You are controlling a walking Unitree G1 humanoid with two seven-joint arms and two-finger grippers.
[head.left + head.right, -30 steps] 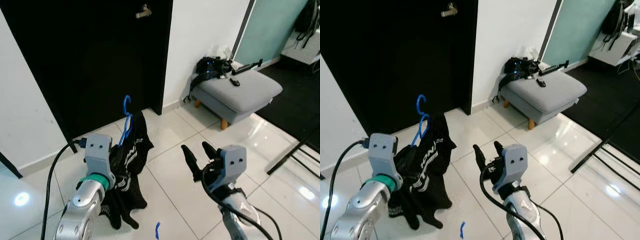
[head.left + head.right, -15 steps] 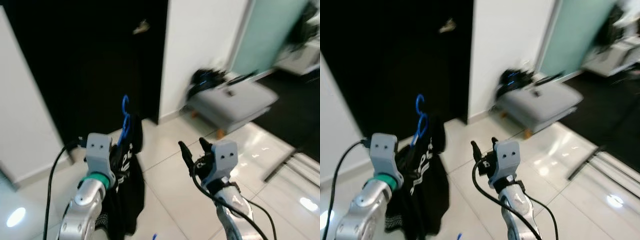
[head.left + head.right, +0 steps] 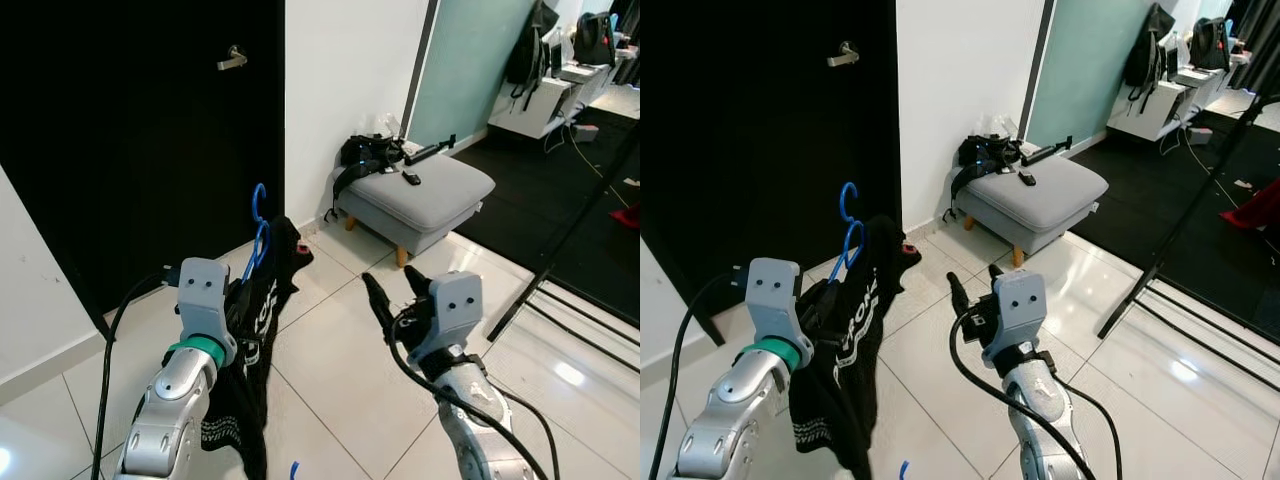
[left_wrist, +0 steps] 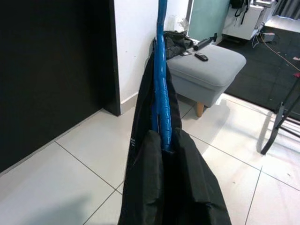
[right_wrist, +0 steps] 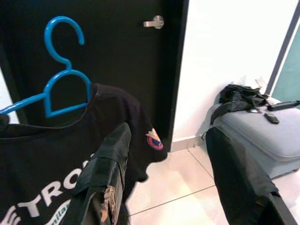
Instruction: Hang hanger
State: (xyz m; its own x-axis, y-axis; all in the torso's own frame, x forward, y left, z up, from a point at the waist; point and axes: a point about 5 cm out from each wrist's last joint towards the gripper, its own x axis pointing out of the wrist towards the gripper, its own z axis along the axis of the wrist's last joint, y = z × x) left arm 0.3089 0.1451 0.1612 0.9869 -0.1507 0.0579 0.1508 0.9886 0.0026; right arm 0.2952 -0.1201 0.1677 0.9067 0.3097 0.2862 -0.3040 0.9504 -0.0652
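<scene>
Left claw grips the blue hanger (right claw spread, empty); its black shirt could slip off if jolted.

Left end effector fingertips closed on blue hanger; blue hanger hook probably cropped.
</scene>
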